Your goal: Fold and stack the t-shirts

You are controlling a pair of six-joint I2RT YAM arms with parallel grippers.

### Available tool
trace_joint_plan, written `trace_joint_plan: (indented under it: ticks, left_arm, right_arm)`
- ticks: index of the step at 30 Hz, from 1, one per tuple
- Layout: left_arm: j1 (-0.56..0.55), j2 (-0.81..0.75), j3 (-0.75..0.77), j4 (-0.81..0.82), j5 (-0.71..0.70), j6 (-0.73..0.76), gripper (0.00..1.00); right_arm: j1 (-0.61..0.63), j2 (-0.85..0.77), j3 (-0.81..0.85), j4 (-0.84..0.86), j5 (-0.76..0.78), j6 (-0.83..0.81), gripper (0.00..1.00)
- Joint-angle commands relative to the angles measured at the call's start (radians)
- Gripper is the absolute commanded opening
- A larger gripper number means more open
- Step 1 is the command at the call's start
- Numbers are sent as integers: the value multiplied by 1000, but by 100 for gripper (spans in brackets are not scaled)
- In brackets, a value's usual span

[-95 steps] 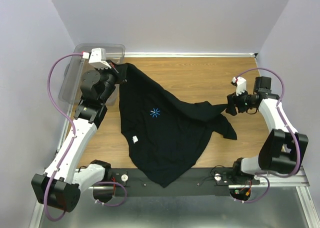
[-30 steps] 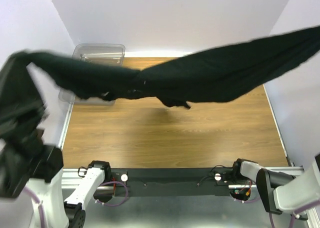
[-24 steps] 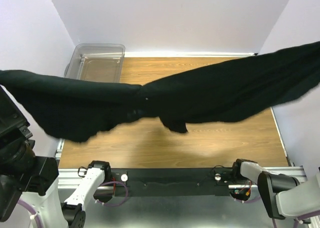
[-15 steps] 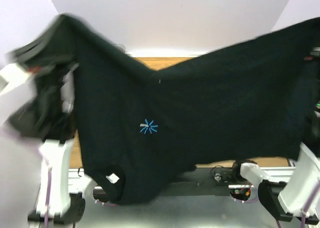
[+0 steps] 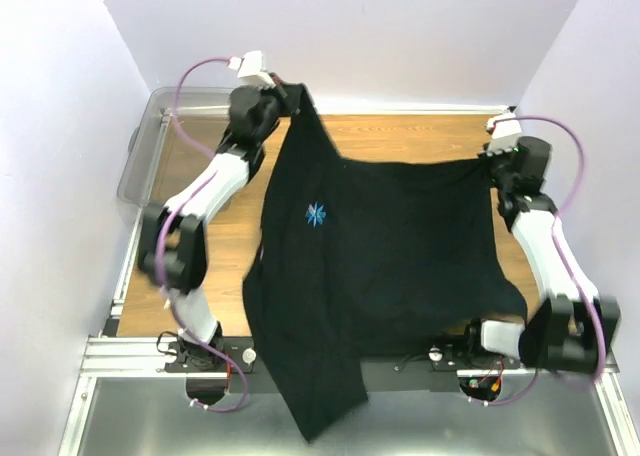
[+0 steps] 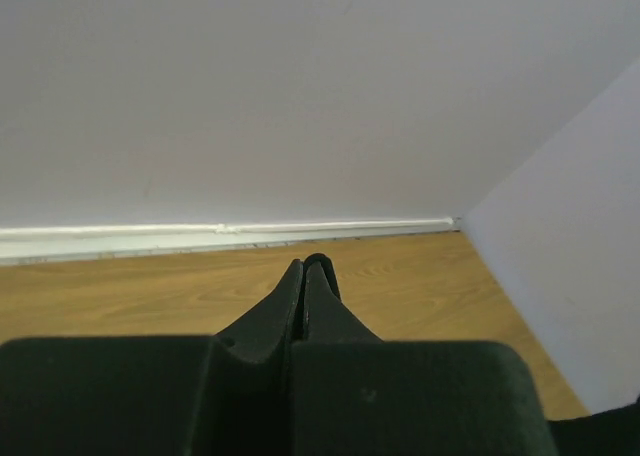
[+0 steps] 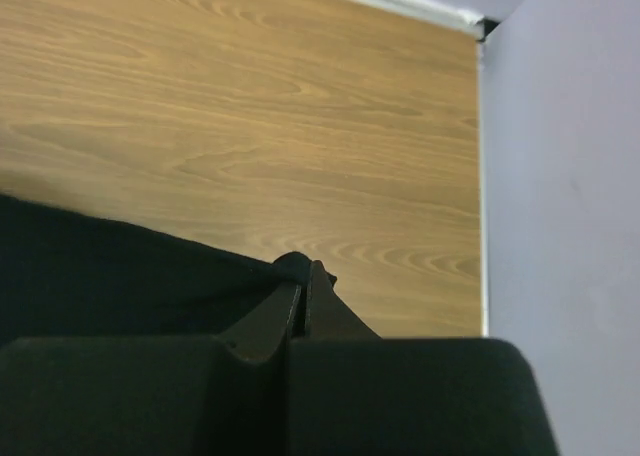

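Sitting at far left, a clear plastic bin [image 5: 135, 166] borders the wooden table [image 5: 400, 136] I am working from afar. Beside it, my left gripper [image 5: 292, 94] is clenched on one corner of a black t-shirt [image 5: 390, 246], lifted off the wood. The cloth spreads rightward across the tabletop, blue emblem [image 5: 317, 214] facing up, with one end hanging past the near rail [image 5: 130, 348]. At right, my right gripper [image 5: 492, 163] pinches the opposite corner, jaws closed tight on the fabric.
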Motion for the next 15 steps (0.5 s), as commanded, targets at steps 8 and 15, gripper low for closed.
trace_joint_plan:
  ticks: [8, 15]
  left_arm:
    - [-6, 521, 609, -305, -136, 103, 0]
    - [-4, 643, 783, -378, -148, 90, 0]
  right_arm:
    - [1, 539, 97, 375, 49, 21, 1]
    - [-1, 655, 193, 391, 92, 44, 1]
